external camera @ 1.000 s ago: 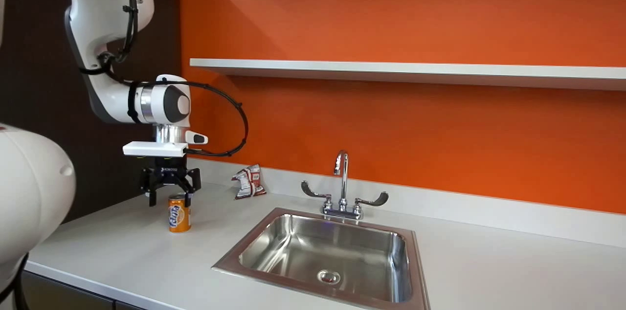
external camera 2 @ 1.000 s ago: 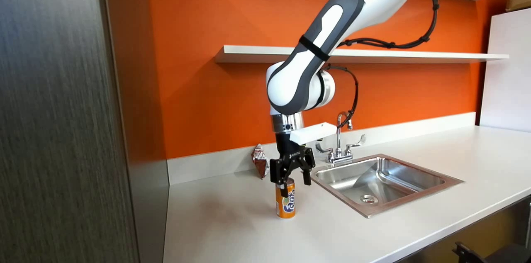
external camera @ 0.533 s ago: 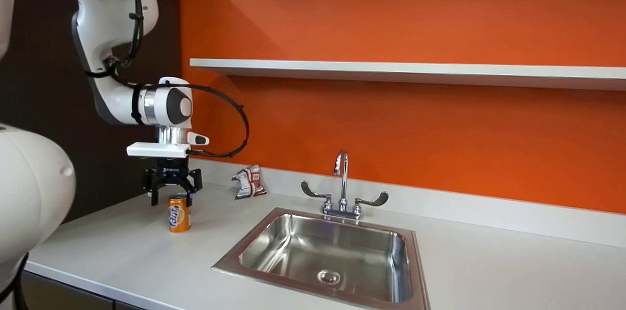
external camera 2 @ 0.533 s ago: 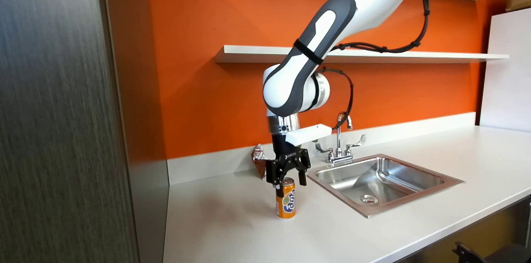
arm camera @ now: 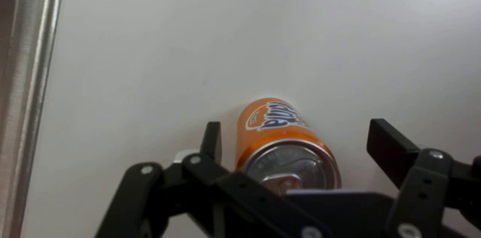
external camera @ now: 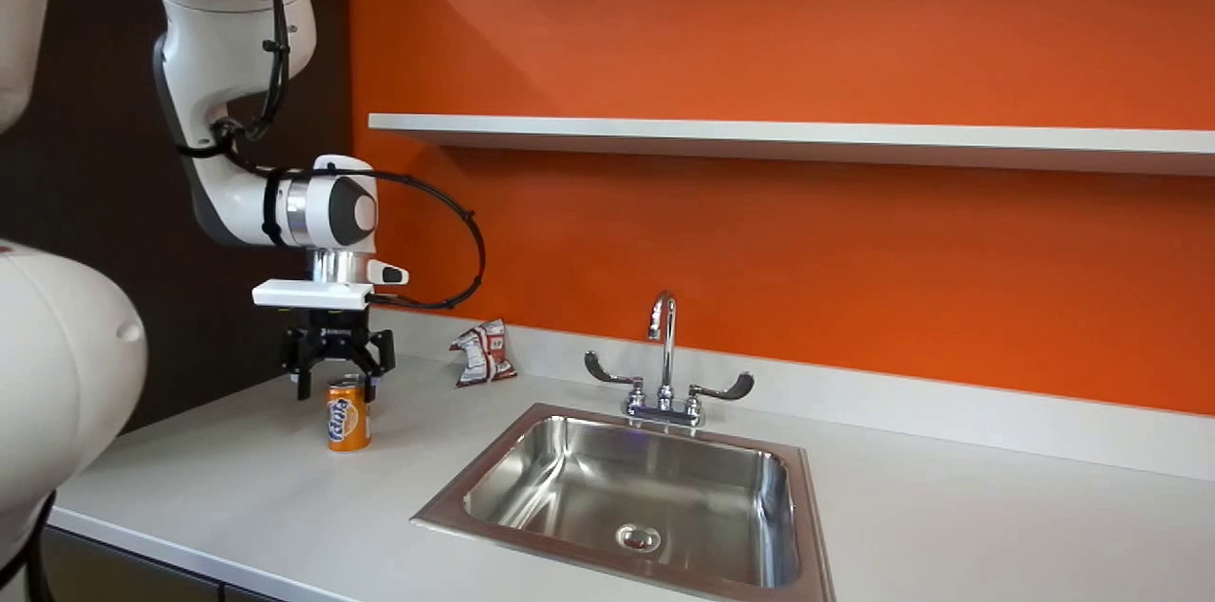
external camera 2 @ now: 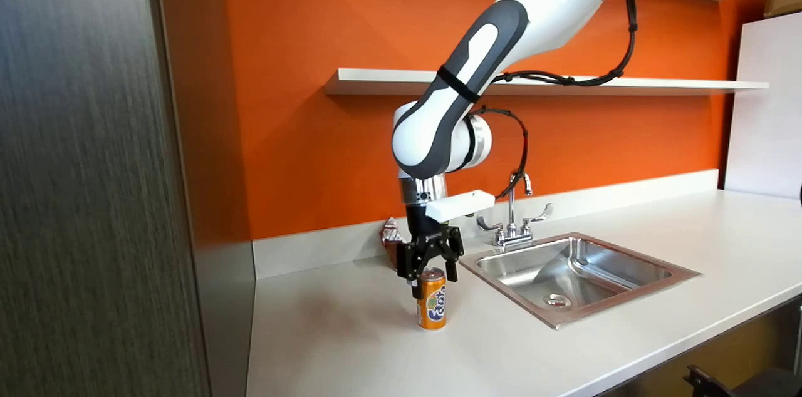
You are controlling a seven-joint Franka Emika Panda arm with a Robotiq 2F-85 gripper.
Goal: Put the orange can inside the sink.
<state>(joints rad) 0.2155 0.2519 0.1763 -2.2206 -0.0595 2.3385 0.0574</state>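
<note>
Left of the sink [external camera: 655,488], on the counter [external camera: 247,488], the orange can [external camera: 348,420] stands upright with its silvery top facing up. Over it hangs the unclenched gripper [external camera: 336,393], its fingers [arm camera: 213,138] spread to either side of the can, with gaps showing between in the wrist view. At the far edge of the counter, left of the faucet [external camera: 668,357], sits a snack bag [external camera: 484,353].

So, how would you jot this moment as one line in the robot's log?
gripper: open | orange can: upright on counter, between the fingers in wrist view, not gripped | sink: can not yet inside
</note>
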